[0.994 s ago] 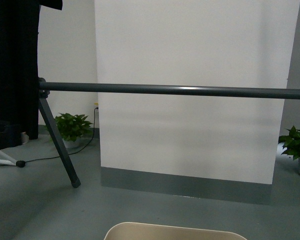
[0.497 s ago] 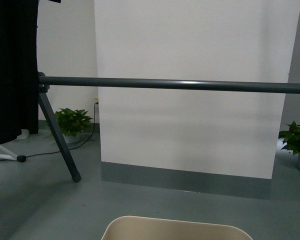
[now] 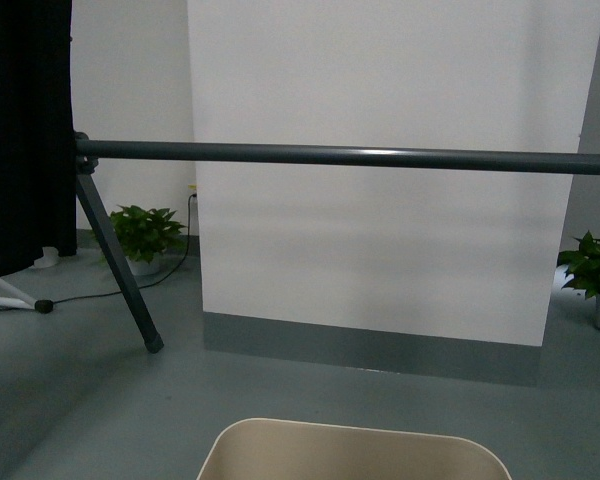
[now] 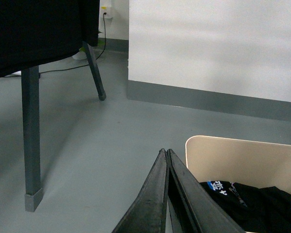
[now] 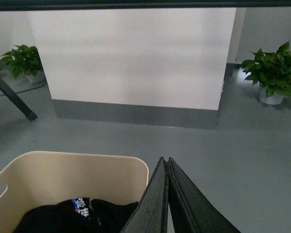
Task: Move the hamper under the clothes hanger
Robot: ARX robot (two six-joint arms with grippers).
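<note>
Both my grippers, left and right, pinched closed, empty; one hamper, one hanger, two plants, grey floor.

Both grippers are pressed closed — the left gripper and the right gripper each show 2 dark fingers meeting at the tips, holding nothing.

beige hamper, dark grey clothes hanger, black garment with blue-white print
</note>
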